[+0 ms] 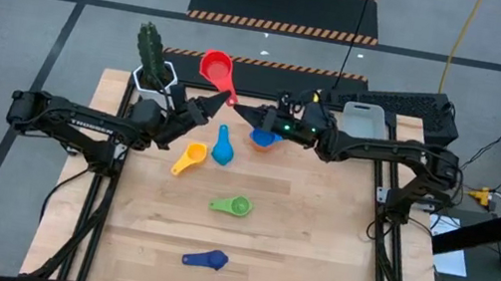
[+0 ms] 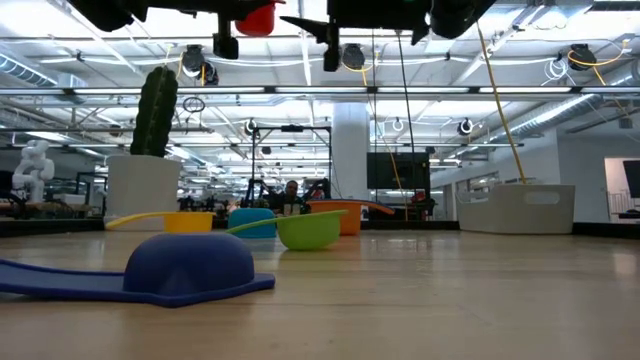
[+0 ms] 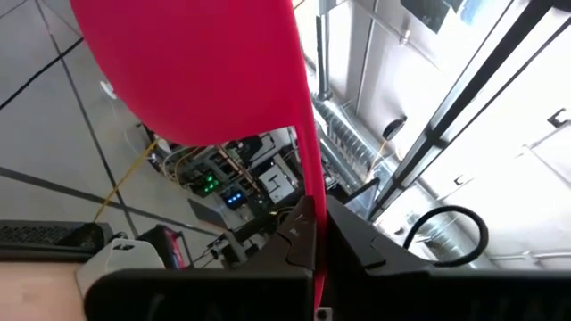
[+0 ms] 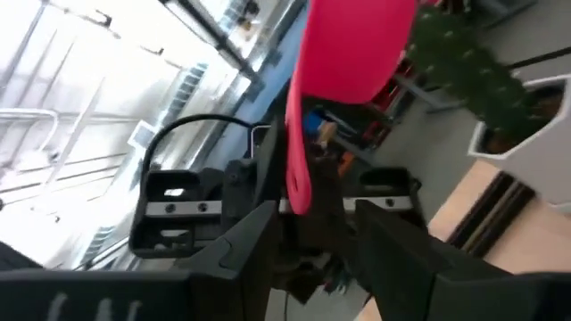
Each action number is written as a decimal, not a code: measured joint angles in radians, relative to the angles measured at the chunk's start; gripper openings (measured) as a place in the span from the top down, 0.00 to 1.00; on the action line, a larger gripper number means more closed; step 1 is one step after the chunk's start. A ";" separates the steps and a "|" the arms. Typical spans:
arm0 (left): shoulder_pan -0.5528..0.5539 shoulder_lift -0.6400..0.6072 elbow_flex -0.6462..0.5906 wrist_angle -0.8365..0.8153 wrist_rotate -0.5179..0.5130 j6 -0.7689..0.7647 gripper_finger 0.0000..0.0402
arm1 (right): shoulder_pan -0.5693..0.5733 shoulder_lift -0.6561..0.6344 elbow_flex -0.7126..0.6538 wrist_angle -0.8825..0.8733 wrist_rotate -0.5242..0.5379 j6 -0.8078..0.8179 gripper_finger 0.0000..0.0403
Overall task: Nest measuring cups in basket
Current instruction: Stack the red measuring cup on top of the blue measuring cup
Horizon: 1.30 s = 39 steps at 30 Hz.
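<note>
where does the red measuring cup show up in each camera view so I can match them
High view: red plastic measuring cup upper middle, its handle clamped by the left gripper.
Low view: top edge, only the bowl's underside.
Left wrist view: fills the top.
Right wrist view: upper middle.
Shared landmark: cactus in the white pot; absent from the left wrist view.

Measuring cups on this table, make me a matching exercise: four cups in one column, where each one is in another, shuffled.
Cups:
1. red cup
2. dark blue cup
3. green cup
4. orange cup

Places:
A. nearest the table's front edge
B. under the right gripper
C. held up by its handle in the left gripper
D. mid-table, alone

Pairs: 1-C, 2-A, 3-D, 4-B
</note>
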 joint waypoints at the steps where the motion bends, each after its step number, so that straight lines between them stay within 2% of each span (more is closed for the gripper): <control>1: 0.003 0.000 0.000 0.000 0.000 0.000 0.98 | 0.000 0.016 0.011 0.017 -0.013 0.000 0.64; 13: 0.007 0.000 0.000 0.011 -0.001 0.008 0.96 | -0.005 0.045 0.046 0.068 -0.033 -0.020 0.67; 19: 0.007 0.000 0.000 0.003 0.001 0.010 0.98 | -0.005 0.044 0.045 0.068 -0.007 -0.043 0.83; 23: 0.007 0.000 0.000 -0.007 0.000 0.016 0.94 | -0.006 0.045 0.044 0.058 -0.008 -0.043 0.95; 25: 0.007 0.000 0.000 -0.007 0.001 0.019 0.93 | -0.005 0.045 0.044 0.060 -0.007 -0.043 0.99; 30: 0.007 0.000 0.000 -0.010 0.009 0.023 0.93 | -0.010 0.044 0.044 0.059 0.013 -0.050 0.99; 34: 0.008 0.000 0.000 -0.021 0.066 0.049 0.92 | -0.021 0.043 0.044 0.060 0.002 -0.051 0.99; 39: 0.007 -0.031 0.000 -0.099 0.097 0.041 0.82 | -0.048 0.041 0.044 0.052 -0.067 -0.022 1.00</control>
